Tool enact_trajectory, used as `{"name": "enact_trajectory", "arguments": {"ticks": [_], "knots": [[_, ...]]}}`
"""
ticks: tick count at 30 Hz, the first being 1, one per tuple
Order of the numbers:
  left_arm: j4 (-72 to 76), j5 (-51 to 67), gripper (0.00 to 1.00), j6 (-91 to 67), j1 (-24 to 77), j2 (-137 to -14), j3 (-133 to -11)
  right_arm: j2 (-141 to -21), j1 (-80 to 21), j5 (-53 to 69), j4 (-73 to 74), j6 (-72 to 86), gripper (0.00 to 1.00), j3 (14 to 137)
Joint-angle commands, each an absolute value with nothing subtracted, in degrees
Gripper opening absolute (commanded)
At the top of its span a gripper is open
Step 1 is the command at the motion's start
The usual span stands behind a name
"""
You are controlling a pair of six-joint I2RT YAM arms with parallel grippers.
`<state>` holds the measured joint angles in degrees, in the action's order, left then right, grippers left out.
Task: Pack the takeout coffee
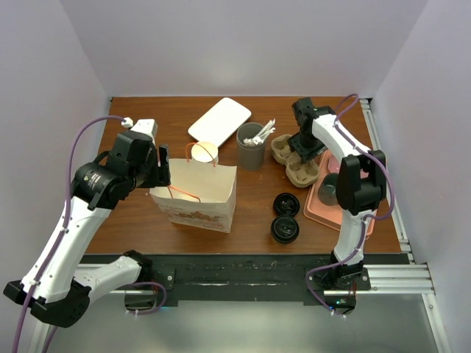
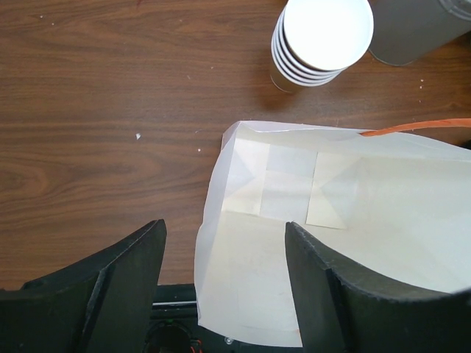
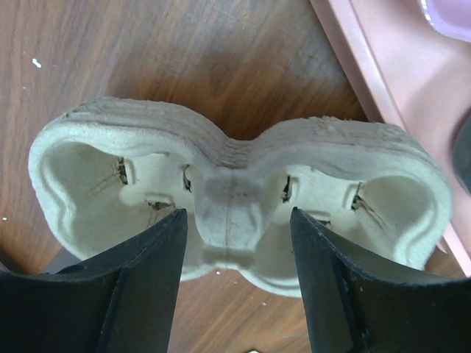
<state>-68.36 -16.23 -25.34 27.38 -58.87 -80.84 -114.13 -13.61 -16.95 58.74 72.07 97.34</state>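
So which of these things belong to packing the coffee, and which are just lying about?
Job: paper bag, pulp cup carrier, two black-lidded cups.
Lying about: stack of lidless cups, utensil cup, grey cup on pink tray, white tray.

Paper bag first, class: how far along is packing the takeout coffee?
Done: the paper bag stands open, empty inside. In hand: the left tool straddles its wall, open; the right tool sits open over the pulp cup carrier. Left: nearly everything, since no lidded cup is in carrier or bag yet.
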Motion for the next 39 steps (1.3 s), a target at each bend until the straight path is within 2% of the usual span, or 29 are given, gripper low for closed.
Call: {"name": "enact_trajectory", "arguments": {"ticks": [1,18,21,29,39], "knots": [[-67.6,-16.3,0.71,-25.3,27.1,-58.3,-80.4,-114.3,-14.1,-18.1,56.5,73.4,0.62,97.7],[-67.1,-17.3,0.71,-24.8,27.2,-58.2,-79.5,-114.4,-14.4,-18.0,56.2,75.4,0.55,95.9],[-67.3,-17.7,0.71,-24.7,27.2,-58.2,-79.8,-114.4,-14.4,-18.3,56.2,75.1,0.52,96.2],[-67.3,-18.0,0.71,-24.8,27.2,-58.5,-80.6,-113.1,-14.5,-18.8,55.6,74.2,0.34,96.7],[-67.1,-18.4,0.71,-24.8,27.2,-58.6,-80.9,-113.5,-14.4,-19.0,60.4,72.6,0.34,101.2]]}}
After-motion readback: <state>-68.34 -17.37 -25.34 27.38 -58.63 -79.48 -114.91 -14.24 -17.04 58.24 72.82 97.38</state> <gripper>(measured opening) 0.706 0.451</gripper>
